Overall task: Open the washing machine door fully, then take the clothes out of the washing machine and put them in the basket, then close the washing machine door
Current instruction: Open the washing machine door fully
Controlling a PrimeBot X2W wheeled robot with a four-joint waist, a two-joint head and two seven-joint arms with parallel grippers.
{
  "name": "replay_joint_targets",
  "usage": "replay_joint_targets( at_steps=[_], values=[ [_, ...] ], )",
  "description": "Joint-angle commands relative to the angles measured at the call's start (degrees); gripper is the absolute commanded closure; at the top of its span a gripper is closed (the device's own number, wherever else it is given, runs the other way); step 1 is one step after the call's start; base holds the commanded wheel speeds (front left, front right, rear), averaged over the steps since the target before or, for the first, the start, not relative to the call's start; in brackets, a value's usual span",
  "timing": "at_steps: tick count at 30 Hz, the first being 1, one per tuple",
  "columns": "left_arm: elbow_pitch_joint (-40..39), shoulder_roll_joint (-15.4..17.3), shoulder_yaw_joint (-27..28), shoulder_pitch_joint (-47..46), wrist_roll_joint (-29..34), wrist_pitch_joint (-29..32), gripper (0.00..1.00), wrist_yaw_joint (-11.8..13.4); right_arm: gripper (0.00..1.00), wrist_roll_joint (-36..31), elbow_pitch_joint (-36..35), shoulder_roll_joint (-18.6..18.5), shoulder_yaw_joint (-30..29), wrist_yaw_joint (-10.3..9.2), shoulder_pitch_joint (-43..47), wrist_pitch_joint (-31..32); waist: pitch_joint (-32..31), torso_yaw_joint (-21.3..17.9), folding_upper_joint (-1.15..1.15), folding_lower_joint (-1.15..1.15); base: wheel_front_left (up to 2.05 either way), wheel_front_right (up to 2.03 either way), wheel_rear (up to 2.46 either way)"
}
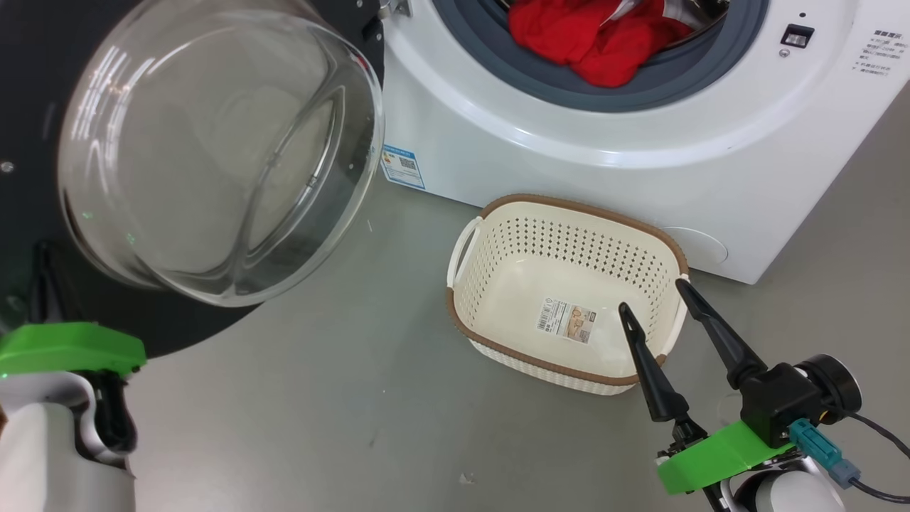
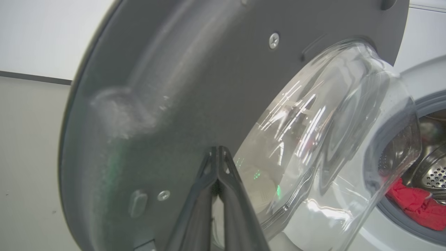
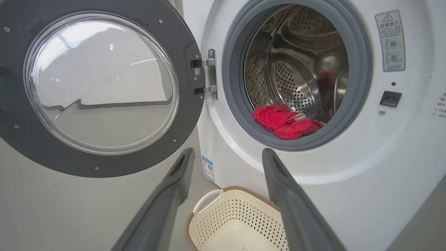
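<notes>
The washing machine door point(image 1: 21, 107) stands swung wide open on the left, its glass bowl point(image 1: 213, 149) bulging toward me. In the left wrist view my left gripper point(image 2: 217, 150) is shut, fingertips together against the door's grey inner face point(image 2: 156, 87). The white washing machine point(image 1: 533, 142) shows its grey ring and steel drum point(image 3: 296, 80). Red clothes point(image 1: 597, 43) lie at the drum's front lip point(image 3: 285, 122), with a small pale bit among them. The cream basket point(image 1: 569, 206) sits on the floor below the opening, with nothing in it but its label. My right gripper point(image 1: 652, 296) hangs open over the basket's near right rim.
A blue label point(image 1: 402, 166) sits low on the machine's front. The door's hinge point(image 3: 209, 75) is at the opening's left side. Grey floor point(image 1: 320, 398) spreads between the door and the basket. A cable point(image 1: 874, 427) trails from my right wrist.
</notes>
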Motion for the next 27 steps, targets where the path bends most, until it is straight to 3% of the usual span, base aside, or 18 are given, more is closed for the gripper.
replay_joint_targets(
  at_steps=[1,10,27],
  values=[
    [-0.1,3.4,2.9,-2.5,1.1,-0.3,1.0,-0.3,0.0,-0.7,-1.8,0.2,1.5,0.35,-1.6,0.3,0.1,-0.2,0.0,0.0,0.0,0.0,0.0],
    [3.4,3.7,9.2,-5.4,2.5,-0.3,1.0,-2.7,0.0,-1.1,-2.4,0.2,1.8,0.35,-2.1,0.8,0.9,-1.2,0.0,0.0,0.0,0.0,0.0],
    [1.7,1.7,15.0,-4.4,7.5,-0.3,1.0,-5.7,0.0,-1.0,-2.2,0.2,1.3,0.35,-2.8,0.8,0.8,-1.9,0.0,0.0,0.0,0.0,0.0]
  ],
)
